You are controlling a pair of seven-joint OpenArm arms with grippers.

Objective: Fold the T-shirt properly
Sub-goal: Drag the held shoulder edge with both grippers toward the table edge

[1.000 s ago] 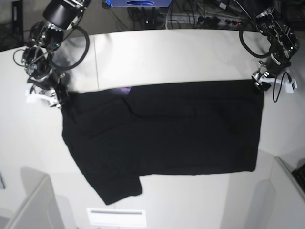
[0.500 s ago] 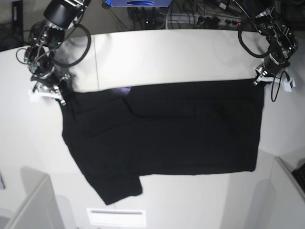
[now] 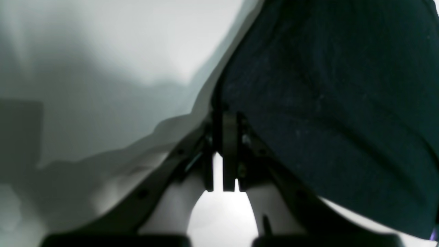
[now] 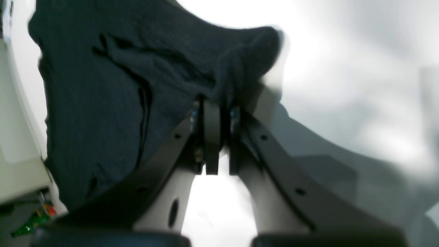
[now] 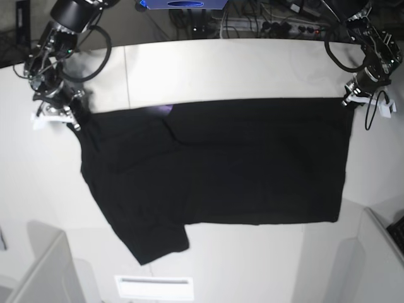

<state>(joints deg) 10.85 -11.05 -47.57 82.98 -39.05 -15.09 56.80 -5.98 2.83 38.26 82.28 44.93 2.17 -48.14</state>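
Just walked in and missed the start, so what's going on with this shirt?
Two robot arms are working on a black T-shirt spread mostly flat on a white table. Each has pinched one far corner of it: the left gripper at the corner on the base view's right, the right gripper at the corner on that view's left, where the cloth bunches between its fingers. Both are shut on the fabric. No fold is made yet; a sleeve sticks out at the near edge.

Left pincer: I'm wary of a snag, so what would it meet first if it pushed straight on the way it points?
The T-shirt. The left pincer is shut on the cloth's edge, so cloth lies directly ahead; beyond that, probably the white table, though depth is unclear.
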